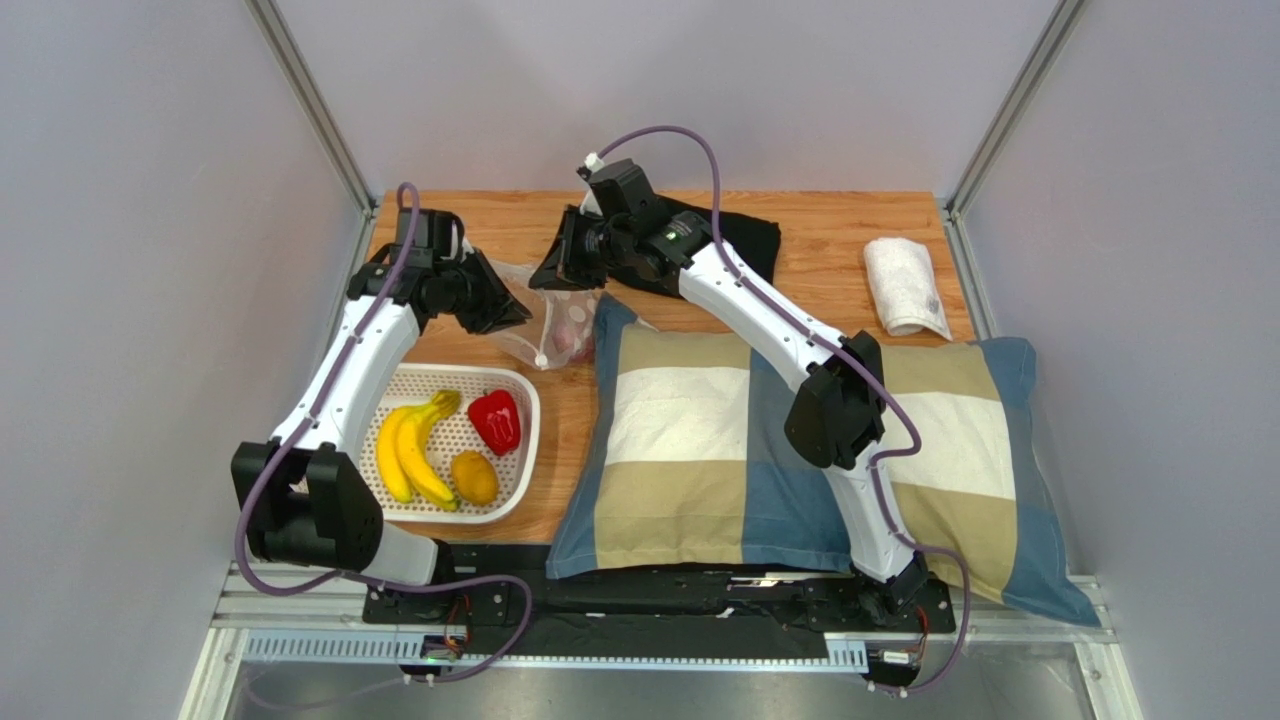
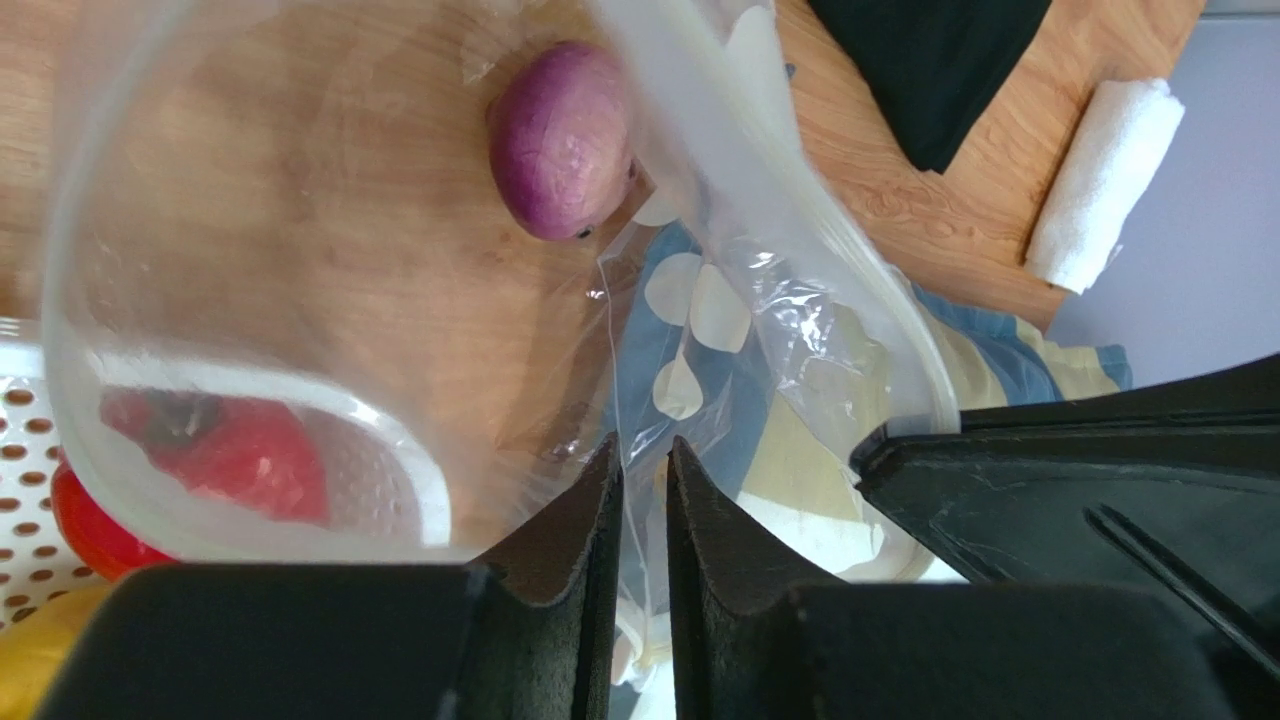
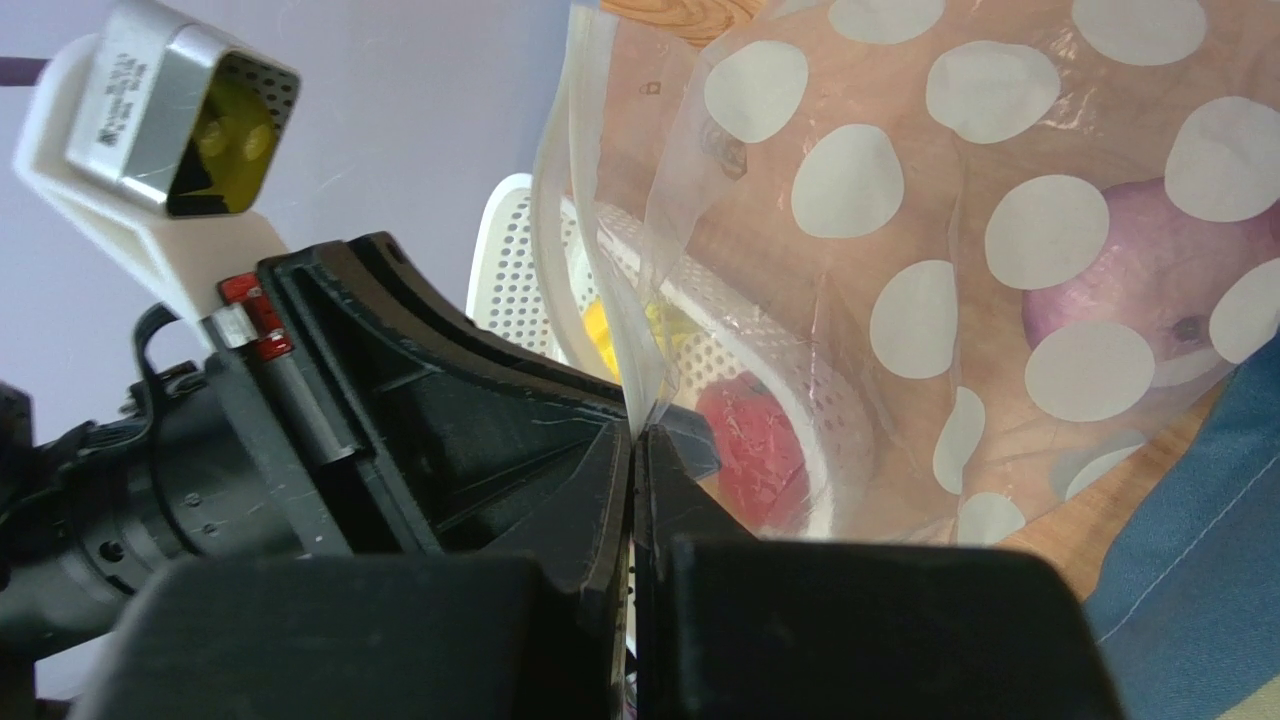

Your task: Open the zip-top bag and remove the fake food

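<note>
A big checked pillow (image 1: 812,435) covers the right of the table (image 1: 842,225). Left of it sits the white tray (image 1: 451,371), holding 3 pieces: bananas (image 1: 409,450), a red pepper (image 1: 495,420) and a mango (image 1: 475,477). Behind the tray, by the pillow's far corner, the spotted bag (image 1: 553,323) is held by the right gripper with 1 piece inside, the purple onion (image 2: 559,138). The left gripper (image 2: 643,465) is empty at the bag's open mouth, and the right gripper (image 3: 633,450) is clamped tight on its edge.

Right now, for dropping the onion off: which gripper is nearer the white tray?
Left. The left gripper, empty at the bag's mouth, sits just behind the tray; the right gripper is farther back, rightward.
</note>
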Tool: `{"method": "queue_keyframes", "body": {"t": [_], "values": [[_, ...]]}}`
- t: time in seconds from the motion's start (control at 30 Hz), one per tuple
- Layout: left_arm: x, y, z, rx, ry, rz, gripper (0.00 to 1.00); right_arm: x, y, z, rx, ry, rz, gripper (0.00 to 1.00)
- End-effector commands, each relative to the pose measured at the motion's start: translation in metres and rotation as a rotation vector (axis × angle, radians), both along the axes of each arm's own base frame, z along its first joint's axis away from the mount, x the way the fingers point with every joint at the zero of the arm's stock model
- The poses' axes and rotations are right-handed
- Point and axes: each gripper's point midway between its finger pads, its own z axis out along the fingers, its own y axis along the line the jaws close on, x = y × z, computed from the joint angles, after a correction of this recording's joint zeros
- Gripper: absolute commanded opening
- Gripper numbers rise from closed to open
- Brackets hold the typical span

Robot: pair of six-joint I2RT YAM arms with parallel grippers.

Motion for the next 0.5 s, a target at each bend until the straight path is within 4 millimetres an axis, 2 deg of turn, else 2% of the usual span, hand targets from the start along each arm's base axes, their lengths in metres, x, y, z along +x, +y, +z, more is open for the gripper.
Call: {"method": "queue_keyframes", "body": {"t": [0.0, 0.07, 0.13, 0.2, 0.23, 0.33, 0.47], "values": [[0.006, 0.01, 0.055, 0.028, -0.17, 0.038, 0.21, -0.002, 0.008, 0.014, 0.043, -0.028, 0.021, 0.0], [0.004, 0.021, 0.057, 0.087, -0.177, 0.067, 0.23, 0.0, 0.009, 0.016, 0.048, -0.034, 0.02, 0.0], [0.008, 0.025, 0.041, 0.105, -0.134, 0.081, 0.24, -0.001, 0.01, 0.016, 0.049, -0.028, 0.022, 0.0], [0.015, 0.015, 0.028, 0.066, -0.085, 0.053, 0.23, -0.001, 0.01, 0.018, 0.059, -0.02, 0.017, 0.0], [0.019, 0.004, 0.009, 0.017, -0.012, 0.02, 0.22, 0.0, 0.011, 0.02, 0.069, -0.019, 0.014, 0.0], [0.027, -0.007, -0.021, -0.015, 0.07, -0.003, 0.22, 0.0, 0.016, 0.024, 0.095, 0.0, 0.01, 0.0], [0.036, -0.007, -0.035, -0.003, 0.083, -0.004, 0.4, 0.006, 0.024, 0.024, 0.145, 0.056, -0.003, 0.0]]}}
